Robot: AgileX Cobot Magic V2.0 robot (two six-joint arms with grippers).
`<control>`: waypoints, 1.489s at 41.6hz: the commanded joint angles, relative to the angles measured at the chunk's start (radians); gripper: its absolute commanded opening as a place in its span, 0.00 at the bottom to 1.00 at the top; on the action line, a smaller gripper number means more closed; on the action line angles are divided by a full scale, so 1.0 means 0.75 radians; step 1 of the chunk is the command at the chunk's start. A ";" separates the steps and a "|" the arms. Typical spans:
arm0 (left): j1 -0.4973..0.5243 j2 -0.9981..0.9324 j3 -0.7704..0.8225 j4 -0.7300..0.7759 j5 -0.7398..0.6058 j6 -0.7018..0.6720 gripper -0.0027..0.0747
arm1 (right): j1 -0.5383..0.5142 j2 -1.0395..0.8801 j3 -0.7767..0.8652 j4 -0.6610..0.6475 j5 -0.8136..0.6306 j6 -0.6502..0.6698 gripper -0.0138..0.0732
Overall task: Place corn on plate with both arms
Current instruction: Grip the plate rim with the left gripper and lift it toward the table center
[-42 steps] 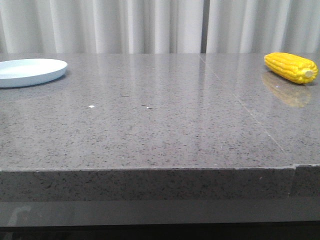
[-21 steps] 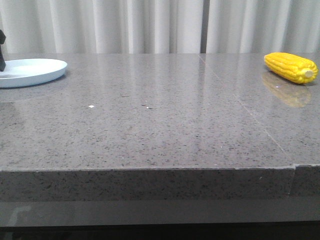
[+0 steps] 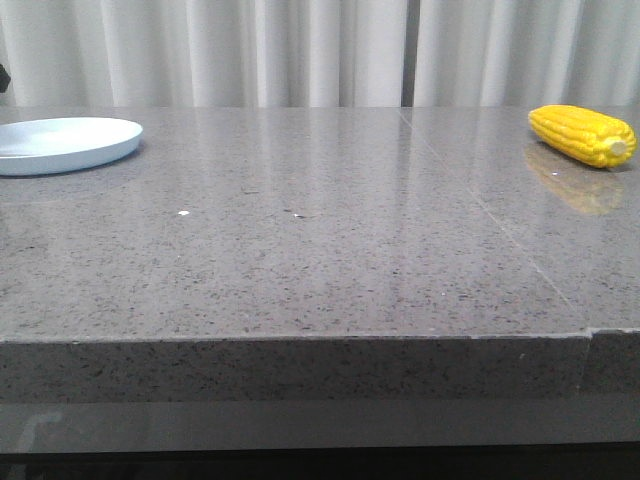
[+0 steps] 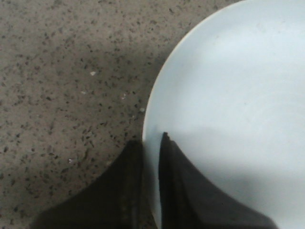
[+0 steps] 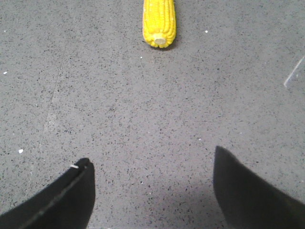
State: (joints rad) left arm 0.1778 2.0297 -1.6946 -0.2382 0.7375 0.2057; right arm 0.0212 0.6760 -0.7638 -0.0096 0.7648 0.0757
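Note:
The pale blue-white plate lies at the far left of the grey table. In the left wrist view my left gripper is shut on the plate's rim, one finger outside over the table and one over the plate. Only a dark bit of that gripper shows at the front view's left edge. The yellow corn lies at the far right, well apart from the plate. In the right wrist view my right gripper is open and empty above the table, with the corn ahead, pale stub end towards it.
The speckled grey stone table has a seam running from back to front on the right. Its front edge is near the camera. White curtains hang behind.
The plate has slid a little to the right. The dark left gripper tip at the left edge has moved down. The corn has not moved.

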 commanded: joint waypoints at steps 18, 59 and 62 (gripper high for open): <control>-0.026 -0.272 -0.099 -0.112 0.012 0.000 0.01 | -0.009 0.008 -0.044 -0.006 -0.087 -0.009 0.79; -0.756 -0.234 -0.097 -0.208 0.039 0.000 0.01 | -0.009 0.008 -0.044 -0.006 -0.087 -0.009 0.79; -0.756 -0.196 -0.097 -0.208 0.032 0.000 0.01 | -0.009 0.008 -0.044 -0.006 -0.087 -0.009 0.79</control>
State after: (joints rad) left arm -0.3820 1.9065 -1.7358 -0.3609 0.8326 0.2057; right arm 0.0212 0.6760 -0.7638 -0.0096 0.7648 0.0757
